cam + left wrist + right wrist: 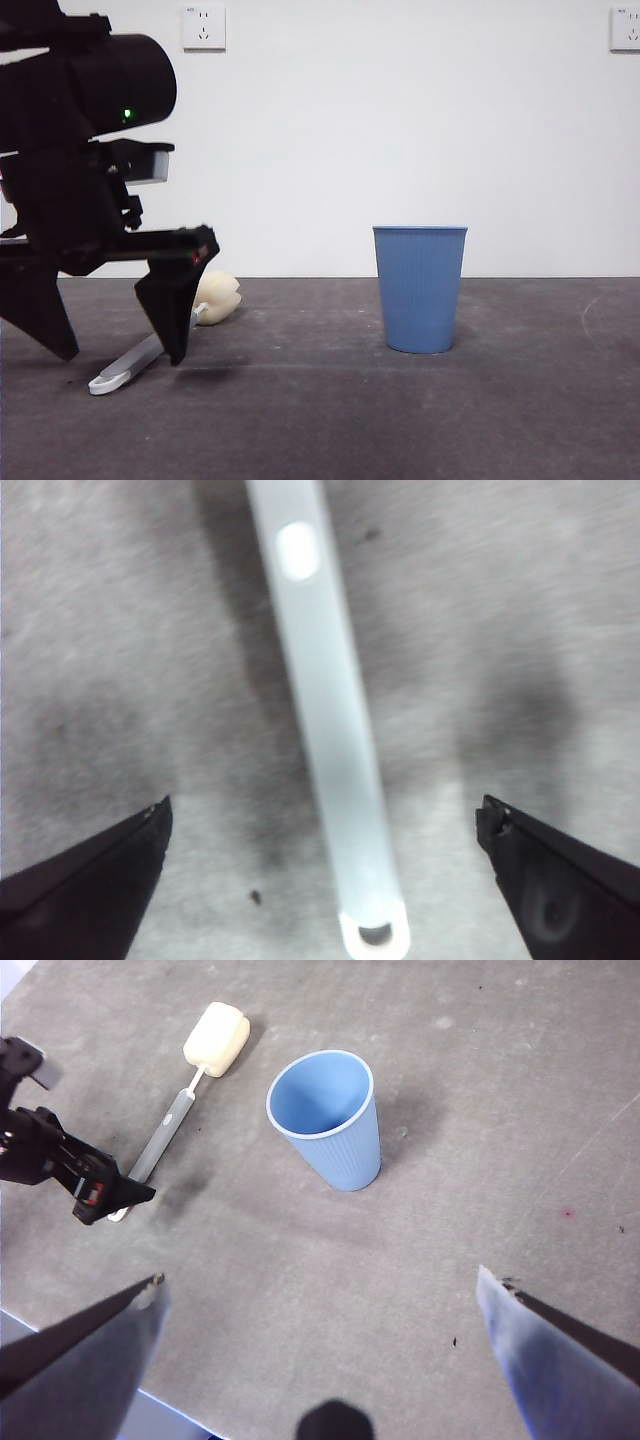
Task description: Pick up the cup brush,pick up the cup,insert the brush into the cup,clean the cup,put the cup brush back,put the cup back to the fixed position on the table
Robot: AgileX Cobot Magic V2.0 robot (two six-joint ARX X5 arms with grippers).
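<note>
In the front view, the left pincer is low over the table, its two jaws spread wide on either side of the cup brush. The brush lies flat, its sponge head toward the wall and its looped end toward the camera. The cup stands upright, well apart to the side. The arm reaches in from high on the side, wrist bent down.

In the left wrist view, the grey handle of the cup brush runs between the released jaws, not touching them. The picture is blurred, so the height above the table is perhaps small. To grasp well, the pincer should descend straight and close across the handle's middle.

In the right wrist view, the right pincer hangs high, jaws released and holding nothing, looking down on the cup and the brush.
</note>
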